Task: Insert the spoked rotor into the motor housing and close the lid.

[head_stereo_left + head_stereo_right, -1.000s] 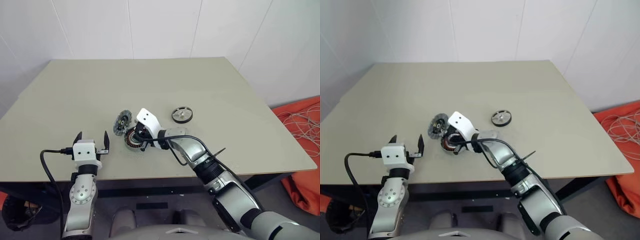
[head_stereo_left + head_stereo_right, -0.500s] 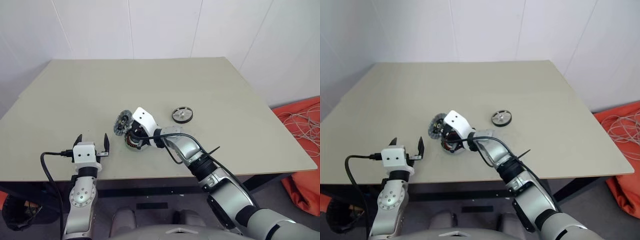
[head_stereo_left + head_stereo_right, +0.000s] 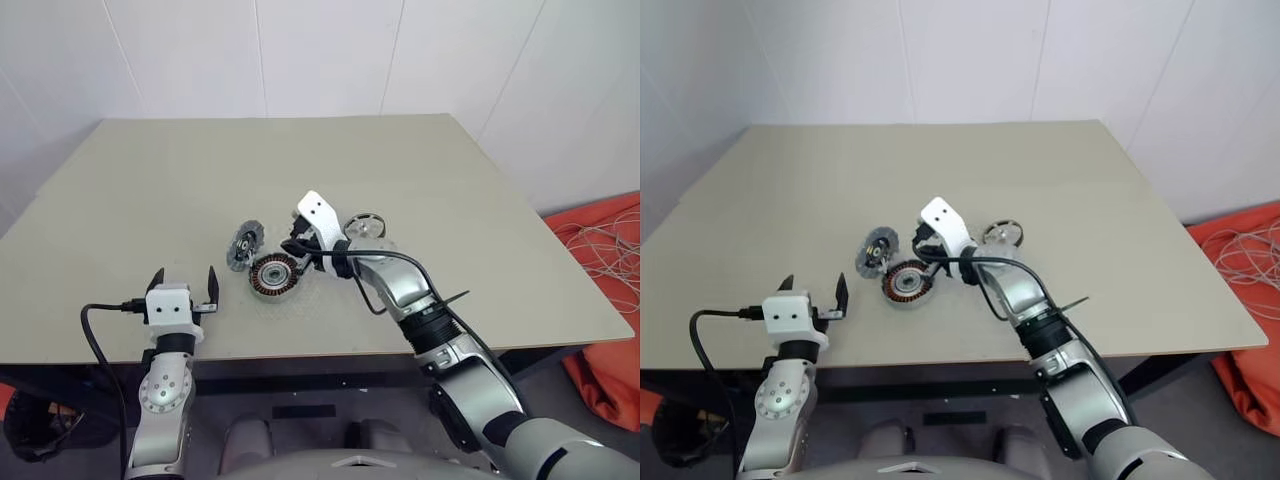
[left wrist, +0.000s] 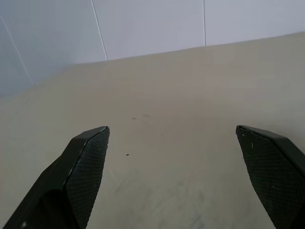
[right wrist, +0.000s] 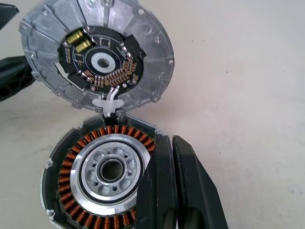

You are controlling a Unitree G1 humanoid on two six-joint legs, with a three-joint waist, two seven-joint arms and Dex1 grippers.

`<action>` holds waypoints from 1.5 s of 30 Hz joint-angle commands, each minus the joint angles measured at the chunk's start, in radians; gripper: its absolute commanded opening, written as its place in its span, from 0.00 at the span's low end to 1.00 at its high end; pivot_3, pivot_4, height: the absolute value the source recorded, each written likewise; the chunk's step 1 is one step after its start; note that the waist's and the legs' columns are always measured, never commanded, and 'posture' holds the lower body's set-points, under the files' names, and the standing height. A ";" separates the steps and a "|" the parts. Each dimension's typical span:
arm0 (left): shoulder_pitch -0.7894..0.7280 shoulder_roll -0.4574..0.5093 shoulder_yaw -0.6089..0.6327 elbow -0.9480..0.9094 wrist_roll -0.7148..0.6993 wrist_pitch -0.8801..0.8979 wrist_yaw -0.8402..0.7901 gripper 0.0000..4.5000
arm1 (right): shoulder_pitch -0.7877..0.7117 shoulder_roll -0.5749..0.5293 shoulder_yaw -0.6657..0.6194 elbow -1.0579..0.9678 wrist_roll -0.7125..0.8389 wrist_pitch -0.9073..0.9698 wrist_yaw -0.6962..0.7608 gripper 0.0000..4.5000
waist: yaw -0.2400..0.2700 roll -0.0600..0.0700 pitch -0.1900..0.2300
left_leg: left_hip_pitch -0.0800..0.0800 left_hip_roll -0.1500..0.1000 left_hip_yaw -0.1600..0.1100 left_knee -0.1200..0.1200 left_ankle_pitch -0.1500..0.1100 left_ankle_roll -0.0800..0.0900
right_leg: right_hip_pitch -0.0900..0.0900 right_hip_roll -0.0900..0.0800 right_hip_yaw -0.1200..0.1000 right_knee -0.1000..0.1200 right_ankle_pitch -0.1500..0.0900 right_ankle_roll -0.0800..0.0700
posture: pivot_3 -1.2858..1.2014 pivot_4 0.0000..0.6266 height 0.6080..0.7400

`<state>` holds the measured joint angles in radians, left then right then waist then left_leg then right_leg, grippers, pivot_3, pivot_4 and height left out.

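Note:
The motor housing (image 3: pixel 273 275), a silver-rimmed cup with copper windings, lies on the table near the front. The lid (image 3: pixel 243 245) stands tilted on edge just behind it, its circuit-board face (image 5: pixel 97 55) turned to the housing (image 5: pixel 102 176), and a short white lead joins the two. My right gripper (image 3: pixel 291 249) is shut and empty, its tips hovering by the housing's right rim. The spoked rotor (image 3: pixel 366 227) rests on the table behind my right wrist, partly hidden. My left gripper (image 3: pixel 183 283) hangs open and empty left of the housing, over bare table (image 4: pixel 171 130).
The beige table (image 3: pixel 420 170) spreads wide behind and to the right of the parts, with its front edge close to my left gripper. Orange cloth (image 3: pixel 610 260) and white cables lie on the floor beyond the table's right edge.
My right gripper has drawn back to the right and up from over the housing, which now lies uncovered. The lid, rotor and left gripper have kept their places.

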<state>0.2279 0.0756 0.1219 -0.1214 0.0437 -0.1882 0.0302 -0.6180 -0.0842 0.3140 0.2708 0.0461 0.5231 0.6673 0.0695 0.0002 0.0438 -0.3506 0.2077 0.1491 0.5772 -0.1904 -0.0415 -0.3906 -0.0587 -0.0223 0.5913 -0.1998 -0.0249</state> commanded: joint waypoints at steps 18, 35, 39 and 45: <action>-0.023 0.012 0.005 -0.008 -0.008 -0.017 -0.011 1.00 | -0.034 -0.261 -0.428 -0.040 0.127 0.032 -0.176 0.44 | 0.000 0.000 0.000 | 0.000 0.000 0.001 0.000 0.000 0.000 | 0.000 0.000 0.000 0.000 0.000 -0.001 | 0.52 0.00 1.00; -0.032 0.012 0.006 0.009 -0.004 -0.023 -0.016 1.00 | -0.041 -0.219 -0.572 -0.002 0.325 0.431 -0.245 0.99 | 0.001 0.002 0.001 | 0.000 0.000 0.001 0.001 0.000 0.000 | 0.000 0.000 0.000 0.000 0.001 -0.002 | 0.52 0.00 1.00; -0.032 0.013 0.006 0.009 -0.004 -0.023 -0.016 1.00 | -0.078 -0.185 -0.652 0.030 0.378 0.518 -0.313 0.99 | 0.001 0.002 0.001 | 0.000 0.000 0.001 0.001 0.000 0.000 | 0.000 0.000 0.000 0.000 0.001 -0.002 | 0.52 0.00 1.00; -0.031 0.013 0.005 0.008 -0.003 -0.022 -0.018 1.00 | -0.121 -0.136 -0.753 0.067 0.451 0.633 -0.393 0.99 | 0.001 0.002 0.001 | 0.000 0.000 0.001 0.001 0.000 0.000 | 0.000 0.000 0.000 0.000 0.001 -0.002 | 0.52 0.00 1.00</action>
<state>0.2060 0.0821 0.1252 -0.0906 0.0411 -0.1901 0.0126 -0.7049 -0.2294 -0.4087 0.3425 0.4541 1.1305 0.2948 0.0709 0.0026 0.0449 -0.3506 0.2073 0.1499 0.5776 -0.1902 -0.0417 -0.3905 -0.0591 -0.0225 0.5912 -0.1984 -0.0272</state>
